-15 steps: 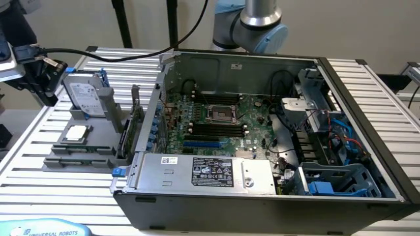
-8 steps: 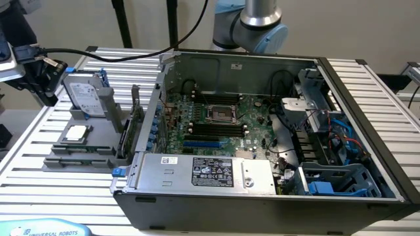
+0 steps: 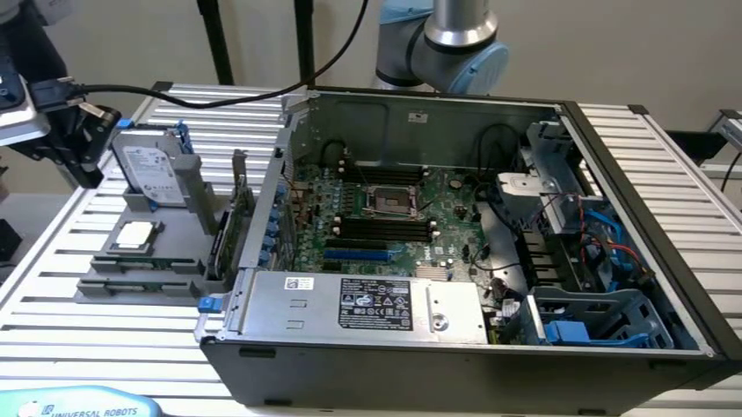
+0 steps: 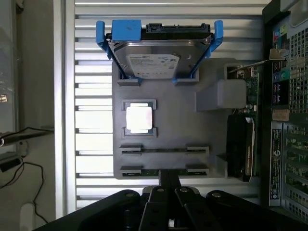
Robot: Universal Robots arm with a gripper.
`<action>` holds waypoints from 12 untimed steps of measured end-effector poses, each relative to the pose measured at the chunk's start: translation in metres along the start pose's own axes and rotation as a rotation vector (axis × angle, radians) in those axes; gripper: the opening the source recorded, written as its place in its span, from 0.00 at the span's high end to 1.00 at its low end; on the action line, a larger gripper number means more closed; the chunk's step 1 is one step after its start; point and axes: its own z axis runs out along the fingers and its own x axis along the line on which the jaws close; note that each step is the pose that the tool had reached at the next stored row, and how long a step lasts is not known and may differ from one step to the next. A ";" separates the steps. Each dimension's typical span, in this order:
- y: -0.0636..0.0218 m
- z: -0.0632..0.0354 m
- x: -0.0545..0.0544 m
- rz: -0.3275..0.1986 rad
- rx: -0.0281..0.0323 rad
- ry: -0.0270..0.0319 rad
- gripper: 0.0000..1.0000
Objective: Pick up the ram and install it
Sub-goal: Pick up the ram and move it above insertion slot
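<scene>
Two thin ram sticks stand on edge in the slots of a grey holder (image 4: 183,120): one ram stick (image 4: 163,150) farther from my fingers, the other ram stick (image 4: 144,172) right at them. My gripper (image 4: 168,177) hangs above the holder's near edge, fingers pressed together with nothing between them. In the exterior view the gripper (image 3: 79,161) is high at the exterior view's left, beside the hard drive, and the holder (image 3: 139,261) lies below it. The open computer case (image 3: 464,347) shows the motherboard's black memory slots (image 3: 377,228) next to the processor socket (image 3: 388,200).
The holder also carries a silver hard drive in a blue frame (image 4: 159,57), a square processor chip (image 4: 139,118) and an upright expansion card (image 3: 235,217). The case wall (image 3: 278,182) rises right beside the holder. Cables (image 3: 174,91) trail from the arm. The power supply (image 3: 360,304) fills the case's front.
</scene>
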 end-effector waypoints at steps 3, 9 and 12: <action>-0.0001 0.0012 0.000 -0.054 -0.0008 0.0029 0.89; -0.0003 0.0048 0.000 -0.163 -0.0030 0.0081 0.89; -0.0004 0.0067 0.000 -0.218 -0.0040 0.0108 0.89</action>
